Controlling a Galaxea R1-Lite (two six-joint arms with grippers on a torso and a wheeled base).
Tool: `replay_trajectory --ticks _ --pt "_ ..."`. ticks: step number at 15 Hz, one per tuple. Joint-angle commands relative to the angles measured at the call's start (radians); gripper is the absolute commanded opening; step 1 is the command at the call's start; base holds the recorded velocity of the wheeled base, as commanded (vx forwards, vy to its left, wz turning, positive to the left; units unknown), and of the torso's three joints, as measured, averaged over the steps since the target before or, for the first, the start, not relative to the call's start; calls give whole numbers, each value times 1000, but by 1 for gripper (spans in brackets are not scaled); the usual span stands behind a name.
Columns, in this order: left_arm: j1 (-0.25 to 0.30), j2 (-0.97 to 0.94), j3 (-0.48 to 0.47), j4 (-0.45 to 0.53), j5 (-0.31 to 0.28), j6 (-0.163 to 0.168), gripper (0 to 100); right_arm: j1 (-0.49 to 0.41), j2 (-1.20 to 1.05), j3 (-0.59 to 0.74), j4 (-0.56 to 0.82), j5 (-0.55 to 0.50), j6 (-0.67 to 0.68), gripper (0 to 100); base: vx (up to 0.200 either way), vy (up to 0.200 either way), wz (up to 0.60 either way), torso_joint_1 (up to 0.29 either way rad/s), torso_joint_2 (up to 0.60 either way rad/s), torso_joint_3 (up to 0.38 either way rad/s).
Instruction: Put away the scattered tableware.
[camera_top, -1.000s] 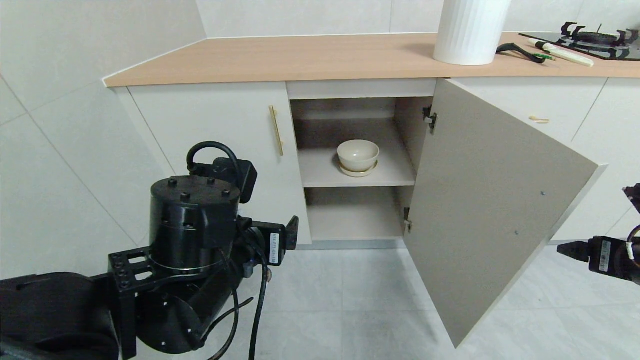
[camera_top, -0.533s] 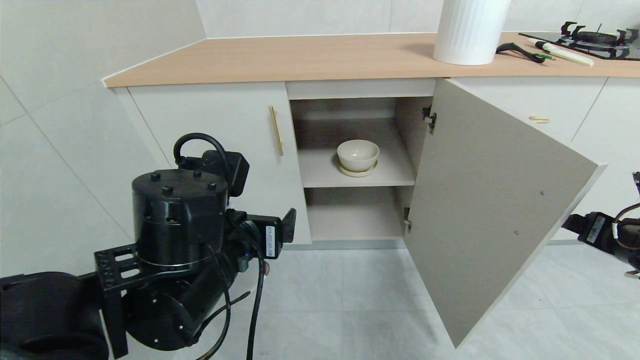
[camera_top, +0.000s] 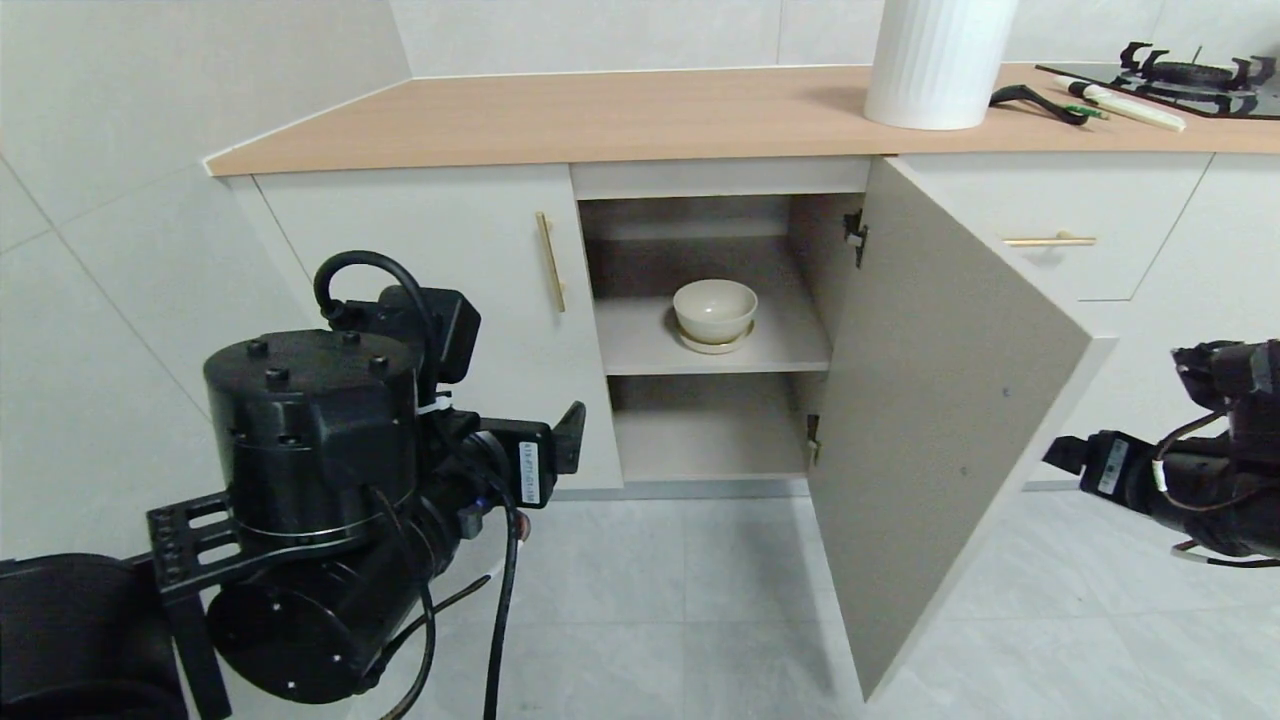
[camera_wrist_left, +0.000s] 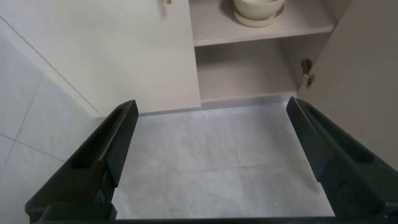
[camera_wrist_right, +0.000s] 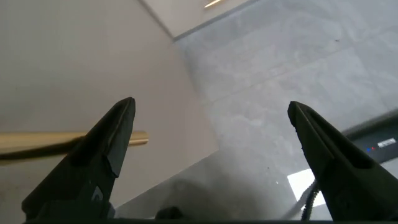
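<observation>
**Two empty pincers, one bowl on the shelf**

Nearest us, the left pincer hangs low at the lower left of the head view. Its fingers are spread wide with nothing between them, facing the floor tiles in front of the cabinet. The right pincer, at the right edge, is likewise spread and empty. It sits just beside the outer face of the cabinet door, and a gold handle lies near one of its fingers.

The door stands partly open. Behind it, at frame centre, the bowl sits on a saucer on the upper shelf. Farther off, at the upper right, the counter carries a white ribbed container, a black-handled utensil and a pale utensil.

We judge the door to be the main hazard. A hard push from the right pincer could slam it and jolt the bowl off its saucer, or a finger could catch on the handle. If the utensils come next, a reach past the tall container could tip it.

Small white labels show on the sides of both pincers, but their print is too small for us to read.
</observation>
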Motion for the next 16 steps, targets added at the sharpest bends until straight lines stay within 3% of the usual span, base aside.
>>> replay_trajectory --ticks 1,2,7,12,16 --pt "3 -10 0 0 0 2 100 103 34 -27 -3 3 -1 100 0 0 0 0 0 0" --pt "3 -12 1 1 2 4 100 165 69 -73 -6 3 -5 100 0 0 0 0 0 0" --pt "9 -1 18 1 3 4 100 274 198 -137 -55 34 -8 100 0 0 0 0 0 0" --pt "9 -1 15 1 5 5 100 289 333 -138 -297 63 -46 100 0 0 0 0 0 0" --pt "9 27 9 0 21 7 100 281 428 -132 -458 43 17 100 0 0 0 0 0 0"
